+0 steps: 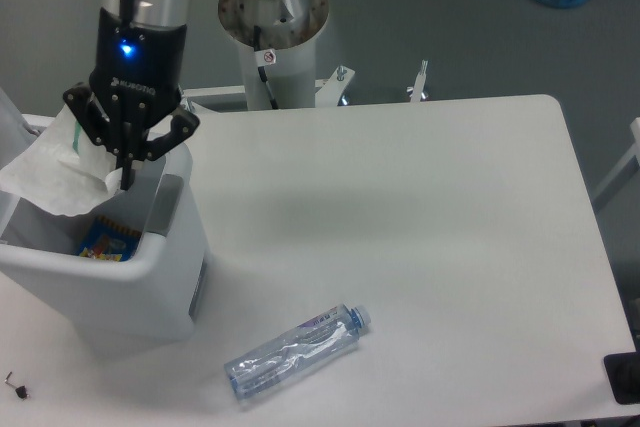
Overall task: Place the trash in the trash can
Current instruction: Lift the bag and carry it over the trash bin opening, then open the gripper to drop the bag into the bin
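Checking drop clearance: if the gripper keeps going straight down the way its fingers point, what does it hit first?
Probably the inside of the open trash can: the gripper, shut on the paper wad, points down into it, near the right wall. Depth is unclear.
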Controlling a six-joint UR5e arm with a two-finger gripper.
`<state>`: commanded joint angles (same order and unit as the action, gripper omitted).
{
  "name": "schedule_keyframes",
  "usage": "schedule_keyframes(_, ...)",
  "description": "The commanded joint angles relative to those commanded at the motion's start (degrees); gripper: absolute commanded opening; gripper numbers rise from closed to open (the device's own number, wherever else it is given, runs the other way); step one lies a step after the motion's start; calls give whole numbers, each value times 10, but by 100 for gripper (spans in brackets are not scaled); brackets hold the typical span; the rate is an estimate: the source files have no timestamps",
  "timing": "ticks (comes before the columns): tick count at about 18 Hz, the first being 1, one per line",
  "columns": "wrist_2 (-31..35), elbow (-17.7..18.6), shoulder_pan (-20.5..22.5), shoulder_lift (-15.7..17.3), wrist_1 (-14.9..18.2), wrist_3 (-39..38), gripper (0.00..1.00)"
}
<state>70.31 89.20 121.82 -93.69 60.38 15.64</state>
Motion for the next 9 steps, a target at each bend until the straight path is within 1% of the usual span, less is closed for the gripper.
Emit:
schedule_keyframes(1,-2,9,-2,0,-3,1,9)
schedule_keyframes(2,-3,12,-4,-1,-4,0,21)
schedule_keyframes(3,-4,11,-4,-1,-4,-1,40)
schedule_keyframes(4,-4,6,-4,0,-4,-2,72)
schedule_keyframes(5,-4,3,-4,3,-4,-2,93)
schedule_keyframes(7,-5,-1,-2,8,-4,-6,100)
schedule_keyframes(9,-5,-2,-2,16,-4,-9,100)
